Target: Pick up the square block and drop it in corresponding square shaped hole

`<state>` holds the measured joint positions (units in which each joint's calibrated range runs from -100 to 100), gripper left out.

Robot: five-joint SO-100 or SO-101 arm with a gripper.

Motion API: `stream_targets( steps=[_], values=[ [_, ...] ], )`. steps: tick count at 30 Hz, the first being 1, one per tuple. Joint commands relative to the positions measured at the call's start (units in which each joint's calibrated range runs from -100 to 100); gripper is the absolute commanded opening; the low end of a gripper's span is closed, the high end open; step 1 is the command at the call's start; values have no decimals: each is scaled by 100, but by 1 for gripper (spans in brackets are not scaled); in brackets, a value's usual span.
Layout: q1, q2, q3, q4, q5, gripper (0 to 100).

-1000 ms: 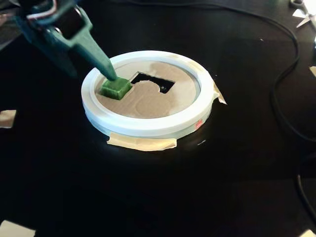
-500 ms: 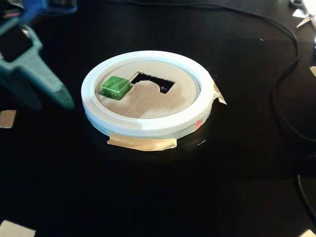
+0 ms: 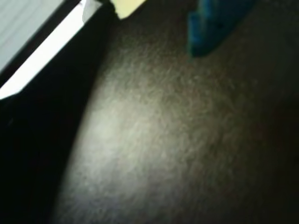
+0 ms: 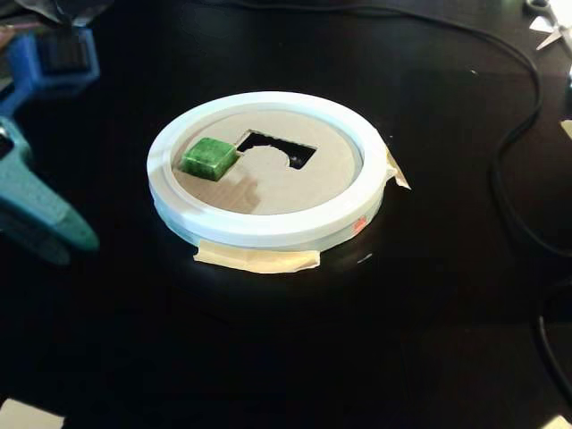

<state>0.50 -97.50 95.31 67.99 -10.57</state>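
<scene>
A hobby bench or home robotics setup, by the look of it — a black tabletop (image 4: 420,340) with a white-rimmed cardboard board (image 4: 268,228) fixed down by masking tape (image 4: 259,259). Loose black cables (image 4: 514,152) trail across it, paper scraps (image 4: 13,214) lie about — and scissors (image 4: 550,22) sit at the far corner.

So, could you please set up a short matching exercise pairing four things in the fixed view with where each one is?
Things:
1. green block
2. tool
3. masking tape strip
4. black cable

Places:
A. under the board's near rim
B. at the left edge, off the board
C. curving along the right side of the table
D. on the round board, left of the cutout

Pairs: 1-D, 2-B, 3-A, 4-C
</scene>
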Motion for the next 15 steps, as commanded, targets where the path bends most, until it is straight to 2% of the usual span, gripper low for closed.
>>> stream_targets(
  steps=[1, 15],
  values=[
    [300, -250, 77, -141, 469, 81],
    [262, -250, 314, -231, 518, 82]
  ],
)
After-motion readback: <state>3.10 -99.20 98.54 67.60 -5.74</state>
